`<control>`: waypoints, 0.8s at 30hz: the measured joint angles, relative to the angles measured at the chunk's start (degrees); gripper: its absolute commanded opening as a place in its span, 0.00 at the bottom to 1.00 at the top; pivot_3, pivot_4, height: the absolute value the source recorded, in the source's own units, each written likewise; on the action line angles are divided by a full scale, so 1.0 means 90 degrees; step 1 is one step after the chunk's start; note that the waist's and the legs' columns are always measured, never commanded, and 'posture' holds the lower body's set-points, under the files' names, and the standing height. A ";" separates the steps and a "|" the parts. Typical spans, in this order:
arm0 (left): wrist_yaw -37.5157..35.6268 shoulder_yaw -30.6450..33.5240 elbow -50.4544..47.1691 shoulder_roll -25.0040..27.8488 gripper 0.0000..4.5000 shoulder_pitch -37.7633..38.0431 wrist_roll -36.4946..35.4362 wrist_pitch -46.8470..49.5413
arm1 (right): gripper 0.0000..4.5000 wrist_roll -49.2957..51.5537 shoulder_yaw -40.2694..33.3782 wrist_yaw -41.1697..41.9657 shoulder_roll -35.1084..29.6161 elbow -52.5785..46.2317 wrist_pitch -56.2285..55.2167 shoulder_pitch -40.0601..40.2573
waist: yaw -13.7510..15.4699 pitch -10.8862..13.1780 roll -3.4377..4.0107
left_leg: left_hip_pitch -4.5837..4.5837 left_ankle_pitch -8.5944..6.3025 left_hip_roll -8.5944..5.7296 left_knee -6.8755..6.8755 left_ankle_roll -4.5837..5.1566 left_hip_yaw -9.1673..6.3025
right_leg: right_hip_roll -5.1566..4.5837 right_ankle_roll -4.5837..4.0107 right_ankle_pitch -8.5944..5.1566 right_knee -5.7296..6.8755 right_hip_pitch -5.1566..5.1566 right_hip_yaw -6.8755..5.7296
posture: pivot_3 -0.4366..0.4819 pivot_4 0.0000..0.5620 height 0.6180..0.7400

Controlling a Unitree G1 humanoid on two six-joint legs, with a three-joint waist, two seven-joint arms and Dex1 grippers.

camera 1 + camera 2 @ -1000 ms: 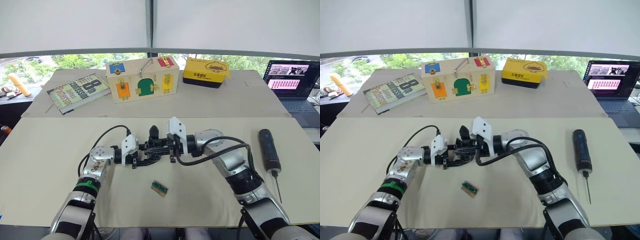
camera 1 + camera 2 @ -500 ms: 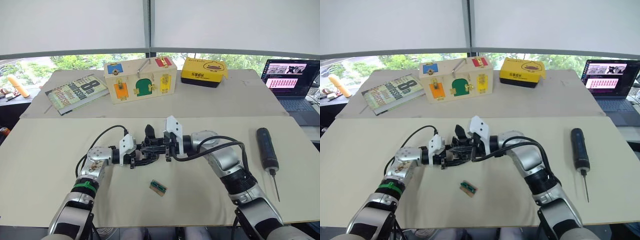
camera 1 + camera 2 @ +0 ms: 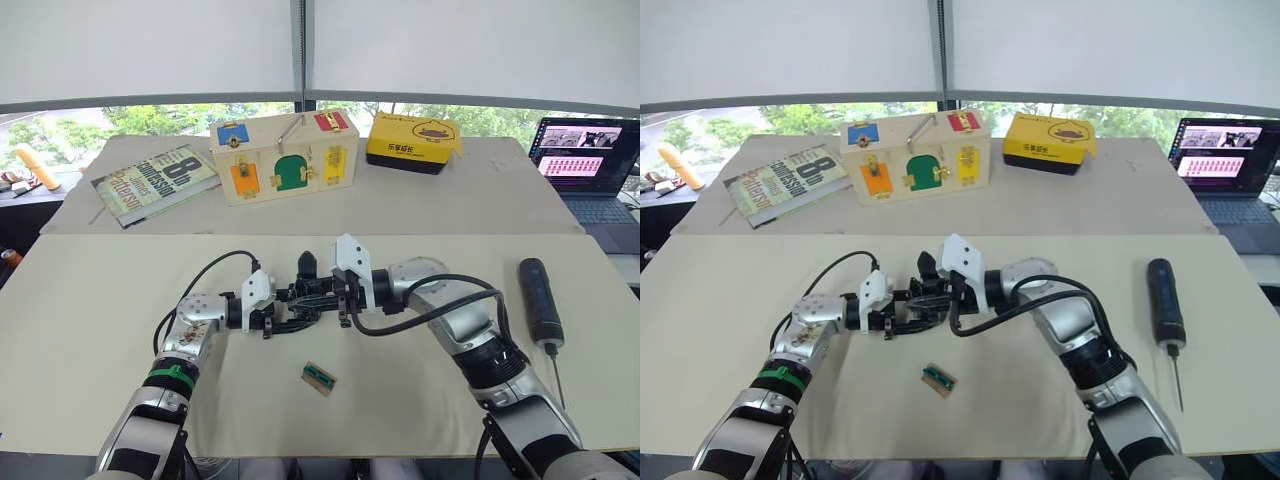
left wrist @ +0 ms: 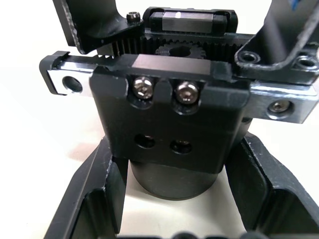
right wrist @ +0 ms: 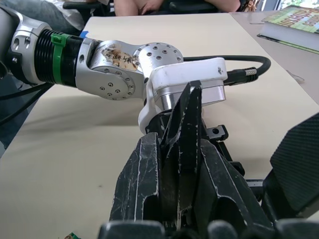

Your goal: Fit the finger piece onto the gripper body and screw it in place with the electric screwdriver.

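**Gripper body held between both arms above the bench**

Gripper body (image 3: 300, 303), a small black blocky assembly, sat raised over the middle of the beige bench (image 3: 90, 330), caught between the two arms. The left gripper (image 3: 268, 318) clamped its lower part: the left wrist view showed the matte black block with two steel socket screws, two bare holes, a toothed rack with a pinion gear, and a round barrel nested between the black fingers (image 4: 94, 199). One pointed black claw finger (image 3: 307, 264) stood up from the assembly.

The right gripper (image 3: 338, 300) met the body from the other side. Its ribbed, scuffed black fingers (image 5: 144, 184) were closed narrowly on a slim, pointed black finger piece (image 5: 187, 129), pressed against the assembly just ahead of the left arm's white wrist housing.

The electric screwdriver (image 3: 537, 300), a thick dark cylinder with a rounded end and a long thin metal bit, lay flat on the bench well to the right, apart from both grippers. A small green and tan flat piece (image 3: 319, 376) lay on the bench just below the held assembly.

At the back stood a wooden latch box (image 3: 281, 156) with coloured doors, a book (image 3: 155, 183), a yellow box (image 3: 412, 142) and an open laptop (image 3: 588, 165).
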 measured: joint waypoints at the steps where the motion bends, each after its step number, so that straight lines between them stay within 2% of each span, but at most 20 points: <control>1: -0.0003 -0.0002 -0.0029 0.0006 0.51 0.0000 0.0000 0.0036 | 0.09 0.0011 -0.0008 -0.0005 0.0003 -0.0011 0.0010 0.0001 | 0.0001 0.0000 0.0000 | -0.0001 0.0000 0.0000 0.0000 0.0001 0.0000 | 0.0001 0.0001 0.0000 -0.0002 0.0000 -0.0001 | 0.48 0.27 1.00; 24: 0.0009 -0.0034 -0.0369 0.0069 0.51 0.0109 0.0000 0.0310 | 0.09 0.0455 -0.0405 0.0001 0.0286 0.0113 0.0038 0.0242 | -0.0016 0.0006 -0.0001 | -0.0035 0.0001 0.0000 0.0001 0.0001 0.0001 | 0.0023 0.0001 0.0000 -0.0009 -0.0024 -0.0010 | 0.48 0.27 1.00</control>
